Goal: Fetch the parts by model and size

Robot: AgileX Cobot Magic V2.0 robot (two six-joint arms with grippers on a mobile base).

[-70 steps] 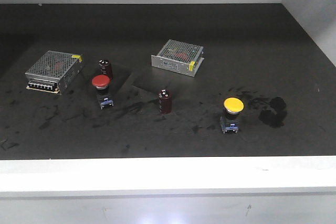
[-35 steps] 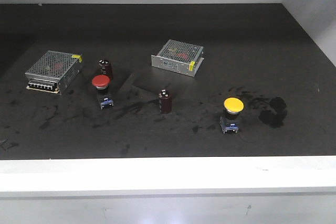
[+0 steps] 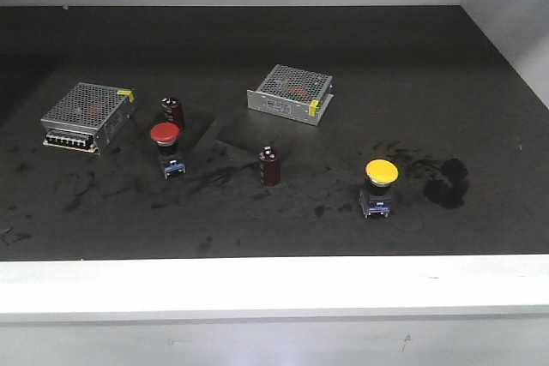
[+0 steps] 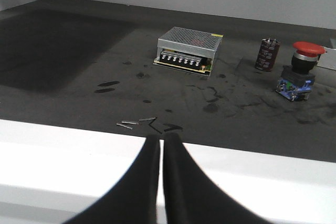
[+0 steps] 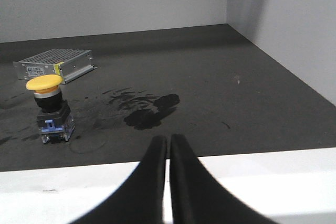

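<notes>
While the black left gripper (image 4: 161,141) and black right gripper (image 5: 168,141) hang closed on nothing above the white ledge (image 4: 63,148), the red round-capped push-button switch (image 3: 165,135) stands left of centre in the front view, the yellow-capped switch (image 3: 382,171) right of centre.

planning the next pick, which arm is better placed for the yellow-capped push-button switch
Likely right. The yellow round-capped push-button switch stands ahead-left of the right gripper, nothing between. The left gripper sees the red round-capped push-button switch, not the yellow one.
</notes>
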